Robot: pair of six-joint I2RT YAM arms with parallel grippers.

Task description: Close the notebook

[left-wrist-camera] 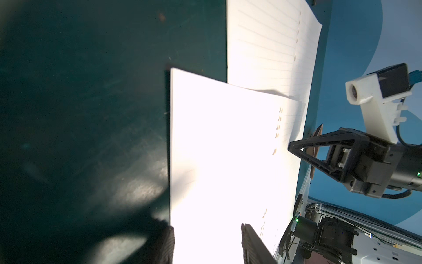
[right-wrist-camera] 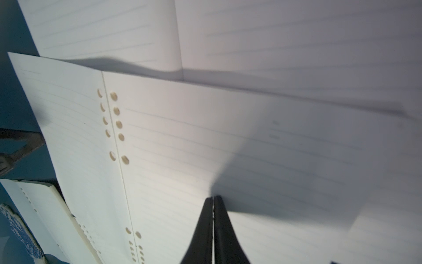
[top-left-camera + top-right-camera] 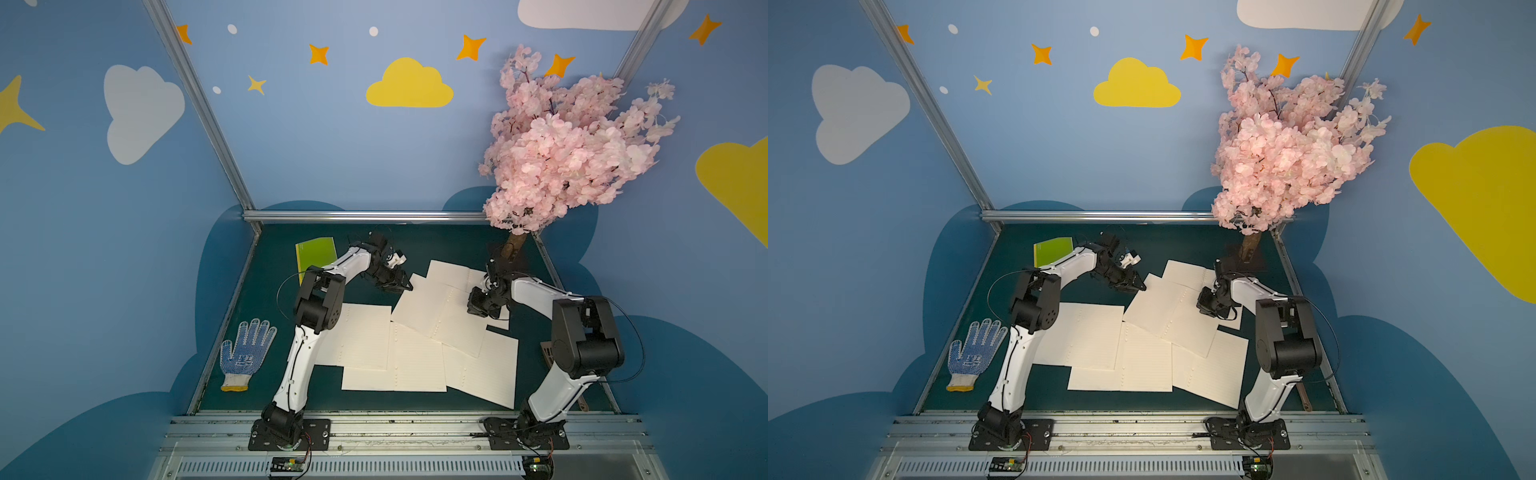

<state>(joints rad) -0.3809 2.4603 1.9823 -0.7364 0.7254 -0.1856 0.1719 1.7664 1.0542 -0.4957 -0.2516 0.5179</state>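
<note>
Several open notebooks with white lined, hole-punched pages overlap on the dark green table. The tilted top notebook lies open and flat in the middle. My left gripper is open at that notebook's far left corner, its fingers astride the bright page edge. My right gripper is shut, with nothing between the fingers. Its tips are down on the notebook's right page, beside the spine holes. It also appears in the left wrist view as the right gripper.
A closed green notebook lies at the back left, partly behind the left arm. A blue-dotted glove lies at the front left. A pink blossom tree stands at the back right corner. A brown wooden piece is by the right arm.
</note>
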